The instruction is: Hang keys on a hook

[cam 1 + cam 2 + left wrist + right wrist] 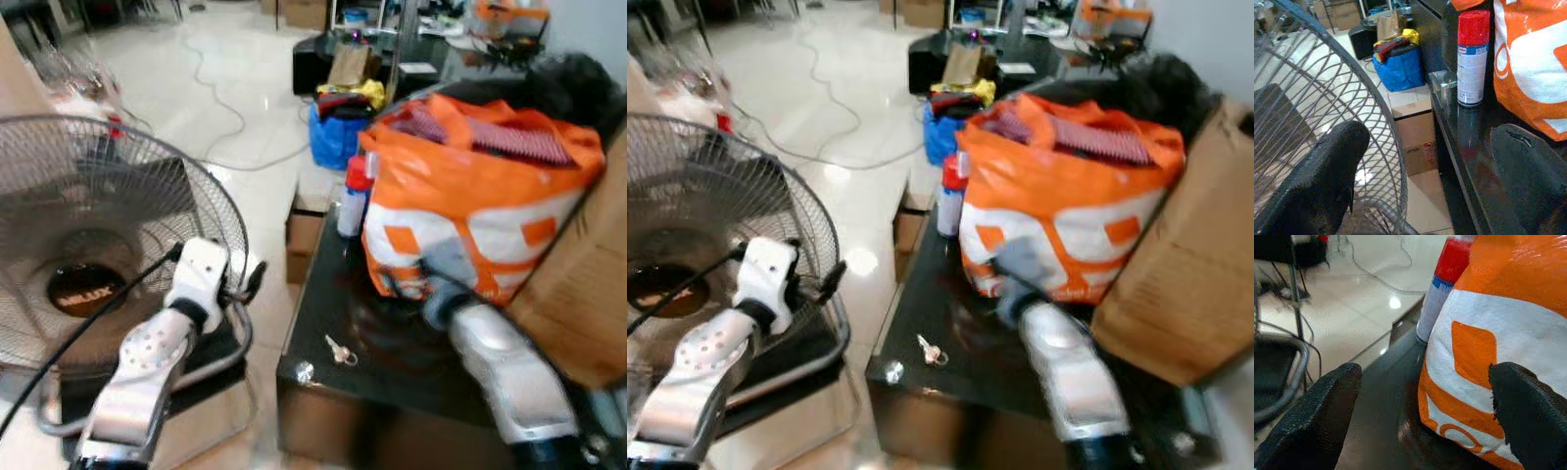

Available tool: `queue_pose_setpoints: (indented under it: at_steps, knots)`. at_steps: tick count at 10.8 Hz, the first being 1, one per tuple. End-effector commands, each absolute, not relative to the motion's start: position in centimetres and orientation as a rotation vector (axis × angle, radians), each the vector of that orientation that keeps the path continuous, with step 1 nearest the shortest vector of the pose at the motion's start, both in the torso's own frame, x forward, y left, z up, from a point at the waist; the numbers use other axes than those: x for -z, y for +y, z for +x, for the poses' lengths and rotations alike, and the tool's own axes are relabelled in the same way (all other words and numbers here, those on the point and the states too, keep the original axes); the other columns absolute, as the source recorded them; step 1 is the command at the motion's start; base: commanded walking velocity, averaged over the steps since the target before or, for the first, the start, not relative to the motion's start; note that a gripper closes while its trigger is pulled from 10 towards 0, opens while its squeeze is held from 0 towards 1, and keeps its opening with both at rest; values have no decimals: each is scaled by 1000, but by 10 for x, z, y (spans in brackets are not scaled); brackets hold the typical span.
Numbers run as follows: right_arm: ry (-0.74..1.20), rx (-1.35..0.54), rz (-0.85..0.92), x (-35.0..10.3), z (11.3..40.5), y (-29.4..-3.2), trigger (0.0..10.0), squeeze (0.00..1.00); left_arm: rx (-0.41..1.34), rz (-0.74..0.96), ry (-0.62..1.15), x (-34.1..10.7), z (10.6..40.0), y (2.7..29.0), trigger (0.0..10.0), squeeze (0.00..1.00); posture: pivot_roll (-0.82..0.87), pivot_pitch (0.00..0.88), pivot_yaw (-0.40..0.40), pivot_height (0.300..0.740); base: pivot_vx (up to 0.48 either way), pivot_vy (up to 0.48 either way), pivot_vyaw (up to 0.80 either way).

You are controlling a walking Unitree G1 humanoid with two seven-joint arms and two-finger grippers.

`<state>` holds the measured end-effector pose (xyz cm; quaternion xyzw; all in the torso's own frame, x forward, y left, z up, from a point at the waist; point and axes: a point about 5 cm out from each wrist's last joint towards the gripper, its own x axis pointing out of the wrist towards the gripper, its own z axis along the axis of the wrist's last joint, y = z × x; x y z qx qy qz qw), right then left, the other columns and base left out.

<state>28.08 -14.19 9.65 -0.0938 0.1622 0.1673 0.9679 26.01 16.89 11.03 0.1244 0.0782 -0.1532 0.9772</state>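
Note:
A small bunch of keys (340, 351) lies on the glossy black table (392, 392), near its front left corner. My left gripper (1432, 134) is open and hovers off the table's left side, in front of the fan, well above the table edge. In the left eye view its black fingers (253, 277) show left of the keys. My right gripper (1427, 374) is open with nothing between its fingers, high over the table and pointed at the base of the orange and white bag (470, 196). The right arm (500, 372) reaches over the table to the right of the keys.
A large standing fan (88, 255) stands close on the left, touching distance from my left arm. A red-capped spray can (355, 196) stands by the bag. A brown cardboard box (1185, 274) sits on the right. Small boxes (306, 235), a blue bag (338, 132) and cables lie on the floor.

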Motion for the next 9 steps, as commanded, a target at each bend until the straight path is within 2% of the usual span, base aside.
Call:
queue_pose_setpoints:
  at_steps: [1, 2, 3, 5, 7, 9]
  knots:
    - [390, -321, -228, -88, 283, -152, 10000, 1000, 335, 266, 137, -112, 260, 161, 10000, 702, -34, 0, -75, 740, 0, 0, 0]
    - [477, -365, -236, -75, 285, -146, 10000, 0, 481, 263, 206, -107, 251, 154, 10000, 647, -35, 0, -86, 740, 0, 0, 0]
    - [555, -406, -258, -62, 286, -140, 10000, 0, 578, 289, 235, -102, 244, 147, 10000, 624, -40, 0, -87, 740, 0, 0, 0]
    - [612, -463, -250, -50, 284, -130, 10000, 0, 660, 334, 314, -90, 236, 141, 10000, 612, -65, 0, -81, 740, 0, 0, 0]
    - [666, -535, -185, -35, 281, -118, 10000, 0, 666, 360, 354, -84, 231, 142, 10000, 616, -66, 0, -92, 740, 0, 0, 0]
    - [690, -601, -96, -23, 272, -101, 10000, 0, 628, 381, 379, -83, 223, 153, 10000, 620, -42, 0, -87, 740, 0, 0, 0]
